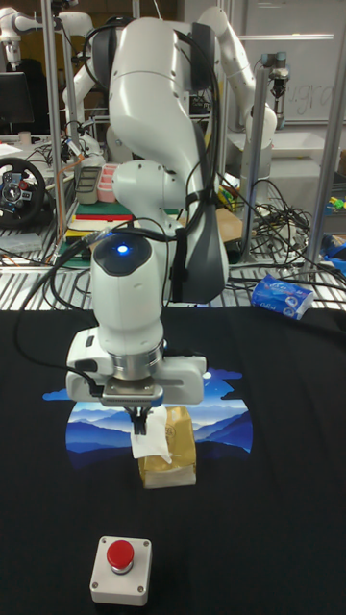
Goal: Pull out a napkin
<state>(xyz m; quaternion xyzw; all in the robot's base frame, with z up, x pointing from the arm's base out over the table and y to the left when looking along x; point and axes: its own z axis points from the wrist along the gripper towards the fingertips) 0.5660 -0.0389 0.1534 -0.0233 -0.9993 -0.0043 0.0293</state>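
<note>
Gripping the white paper napkin [149, 445] with our two-finger gripper [141, 421], jaws pinched nearly closed on its top, just above the tan rectangular tissue box [171, 459]. Risks: napkin tears, or the light box lifts along.

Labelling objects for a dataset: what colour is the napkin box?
Tan, yellowish-brown napkin box, seen in the tall fixed view.

No legible text anywhere; print on blue packet [283, 296] too blurred to read.
</note>
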